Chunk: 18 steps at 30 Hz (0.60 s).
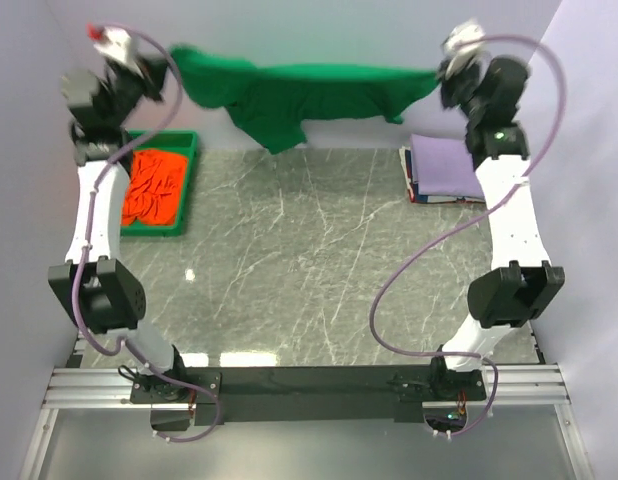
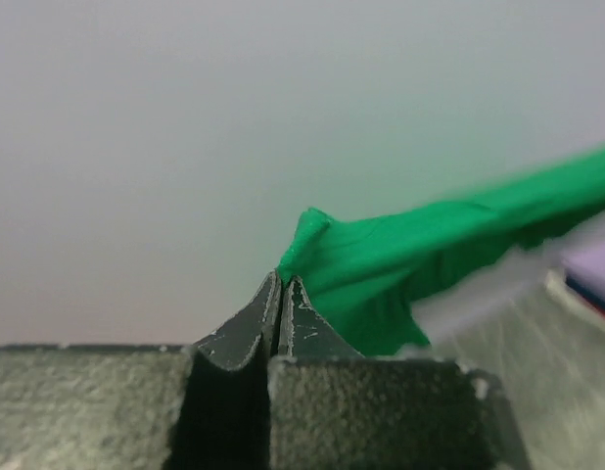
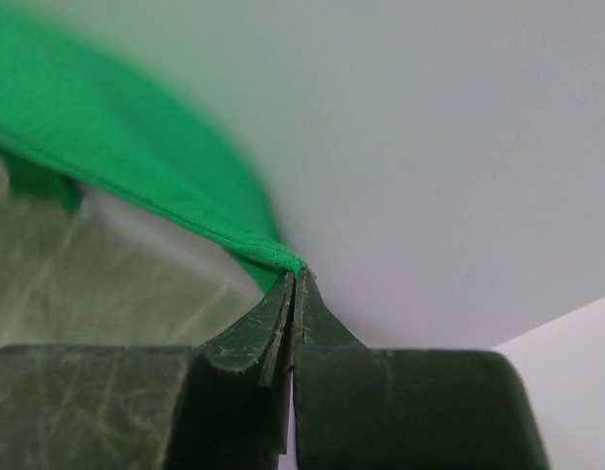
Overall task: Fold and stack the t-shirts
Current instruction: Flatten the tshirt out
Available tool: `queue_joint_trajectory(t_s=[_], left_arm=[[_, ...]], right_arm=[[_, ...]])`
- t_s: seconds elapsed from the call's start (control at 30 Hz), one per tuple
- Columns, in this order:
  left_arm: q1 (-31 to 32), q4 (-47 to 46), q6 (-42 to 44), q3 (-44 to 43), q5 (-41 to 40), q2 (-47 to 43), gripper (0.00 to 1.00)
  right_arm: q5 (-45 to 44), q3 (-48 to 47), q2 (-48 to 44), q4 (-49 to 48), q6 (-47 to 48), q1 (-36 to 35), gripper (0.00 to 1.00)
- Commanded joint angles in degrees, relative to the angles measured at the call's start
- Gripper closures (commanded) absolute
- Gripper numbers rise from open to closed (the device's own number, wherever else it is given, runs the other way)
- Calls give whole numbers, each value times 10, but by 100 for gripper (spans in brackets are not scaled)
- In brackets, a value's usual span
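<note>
My left claw (image 2: 281, 286) is pressed tight on one end of the green t-shirt (image 1: 309, 95). My right claw (image 3: 295, 276) is pressed tight on the other end. Both claws are up high and far apart, so the shirt hangs between them like washing on a line, over the far edge of the surface (image 1: 289, 250).

I think I hold it this way so it opens out wide before I lay it down to fold. The middle sags low and looks bunched, so it is not flat yet.

Near my left arm, an orange t-shirt (image 1: 154, 185) lies crumpled in a green tray (image 1: 159, 233). It is not folded. Near my right arm, a lavender t-shirt (image 1: 444, 165) sits folded on top of a small stack (image 1: 439, 197). I think the green one should go there once it is folded.
</note>
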<state>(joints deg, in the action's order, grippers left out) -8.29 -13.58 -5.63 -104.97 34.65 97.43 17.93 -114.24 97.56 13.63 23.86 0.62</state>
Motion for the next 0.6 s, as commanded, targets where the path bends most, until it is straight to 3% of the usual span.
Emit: queue_joint_trajectory(t_s=[0.0,0.2,0.33,0.43,0.53,0.57], left_arm=[[23,-2,97,160,27,-21,99],[36,5,168,352,11,-53,99],[35,50,202,386,12,-65,99],[35,123,255,389,35,-77,99],[31,265,359,375,87,-112,99],[32,365,433,371,97,-120,99]], right_arm=[[13,116,-2,-32,65,-4,100],[25,277,-11,-24,128,-4,100],[17,328,-23,-18,150,-4,100],[26,322,-25,24,168,-4,100],[47,318,-45,130,219,-4,100],[49,326,-54,151,238,-4,100]])
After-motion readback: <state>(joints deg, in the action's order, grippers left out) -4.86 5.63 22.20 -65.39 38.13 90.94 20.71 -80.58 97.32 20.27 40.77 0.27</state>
